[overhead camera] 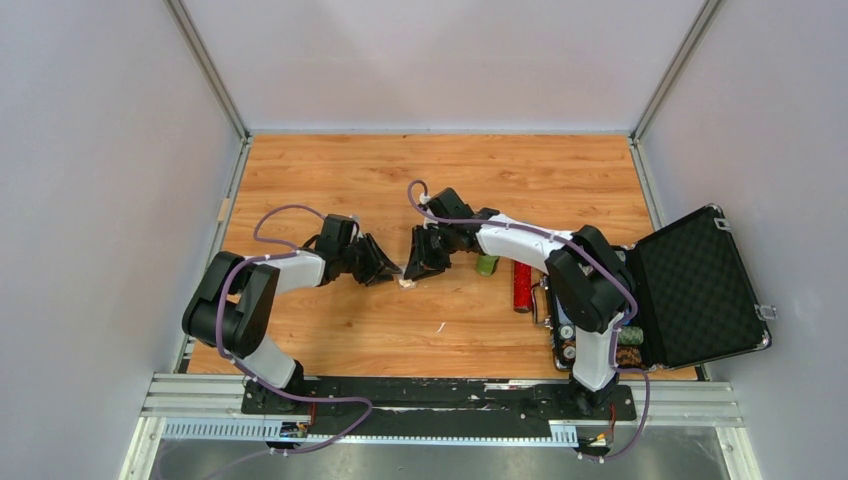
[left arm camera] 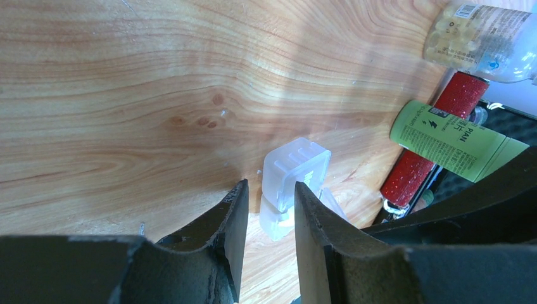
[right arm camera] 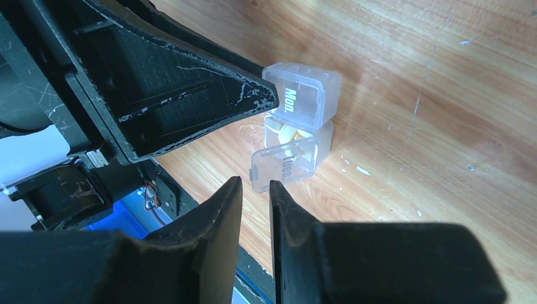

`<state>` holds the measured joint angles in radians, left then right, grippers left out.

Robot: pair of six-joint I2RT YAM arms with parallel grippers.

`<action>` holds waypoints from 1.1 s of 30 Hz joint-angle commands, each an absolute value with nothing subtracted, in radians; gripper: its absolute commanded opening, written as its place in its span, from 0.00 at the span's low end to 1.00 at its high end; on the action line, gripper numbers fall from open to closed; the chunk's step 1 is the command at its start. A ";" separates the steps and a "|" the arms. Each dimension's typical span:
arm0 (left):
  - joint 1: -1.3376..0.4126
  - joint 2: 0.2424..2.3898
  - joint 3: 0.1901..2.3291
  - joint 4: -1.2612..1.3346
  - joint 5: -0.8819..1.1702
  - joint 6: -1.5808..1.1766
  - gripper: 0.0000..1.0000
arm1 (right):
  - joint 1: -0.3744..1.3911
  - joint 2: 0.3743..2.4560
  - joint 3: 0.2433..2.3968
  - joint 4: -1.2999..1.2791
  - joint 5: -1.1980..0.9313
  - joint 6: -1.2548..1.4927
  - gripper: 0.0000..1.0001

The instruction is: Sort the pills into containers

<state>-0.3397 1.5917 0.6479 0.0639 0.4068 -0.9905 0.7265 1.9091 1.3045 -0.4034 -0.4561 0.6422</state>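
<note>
From above, left gripper (overhead camera: 385,268) and right gripper (overhead camera: 425,262) meet at the containers (overhead camera: 406,283) on the table (overhead camera: 500,170); the left wrist shows jaws flanking them, clamped or not I cannot tell; the right wrist shows fingers (right arm camera: 215,209) slightly apart, empty, near the open lid (right arm camera: 282,168) and pills (right arm camera: 292,134) — I'd steady the box and close gently.

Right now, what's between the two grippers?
The clear pill boxes, one open with pills inside; the right wrist view shows them between left gripper and right gripper.

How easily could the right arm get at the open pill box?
Probably yes: the right gripper sits just short of the open pill box, nothing between; the left gripper is at the Mon. box behind it.
</note>
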 commanded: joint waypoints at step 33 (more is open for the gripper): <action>-0.337 1.610 0.619 0.057 0.363 -1.029 0.38 | 0.699 1.982 1.220 -0.170 -0.625 0.653 0.16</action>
